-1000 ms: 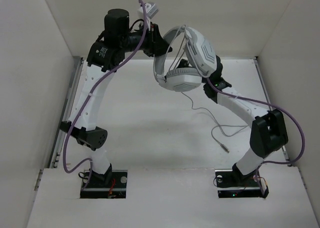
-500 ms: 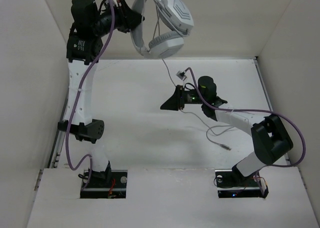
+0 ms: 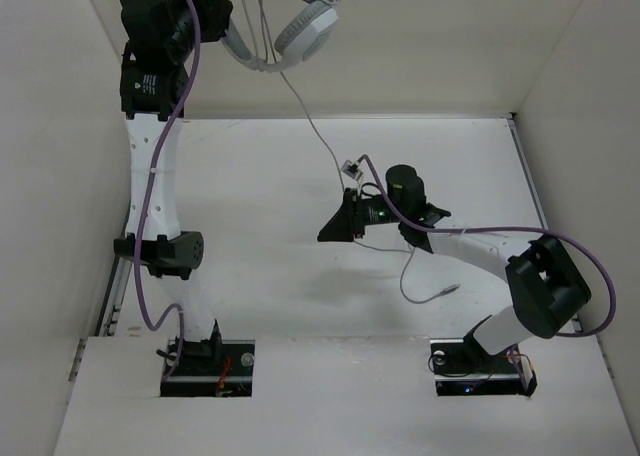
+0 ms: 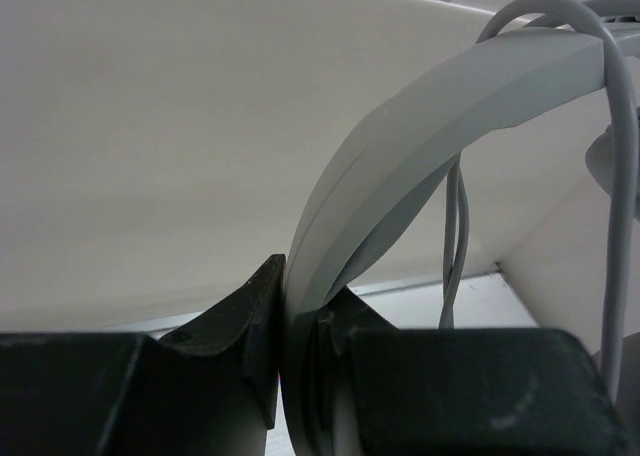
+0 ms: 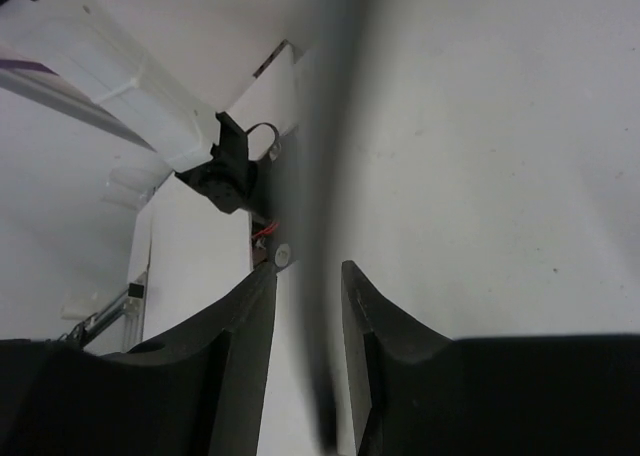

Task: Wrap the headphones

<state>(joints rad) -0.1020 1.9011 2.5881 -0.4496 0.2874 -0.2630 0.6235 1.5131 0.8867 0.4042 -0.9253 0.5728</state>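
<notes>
The light grey-white headphones (image 3: 300, 21) hang high at the top of the top view, partly cut off by the frame edge. My left gripper (image 3: 215, 6) is shut on their curved headband (image 4: 430, 126); in the left wrist view (image 4: 300, 286) both jaws press the band. The thin grey cable (image 3: 315, 136) runs down from the earcups to my right gripper (image 3: 326, 233), low over the table. In the right wrist view (image 5: 308, 276) the jaws stand a little apart, with the blurred cable (image 5: 325, 176) running between them. The loose end curls to the plug (image 3: 452, 289).
White enclosure walls (image 3: 60, 176) stand on three sides of the white table (image 3: 250, 276). A raised white shelf (image 3: 330, 396) with both arm bases runs along the near edge. The left arm's base (image 5: 228, 171) shows in the right wrist view.
My left arm has lifted the headphones higher and to the left. The right gripper has left the headphones and dropped lower on the cable. The loose cable on the table has shortened.
</notes>
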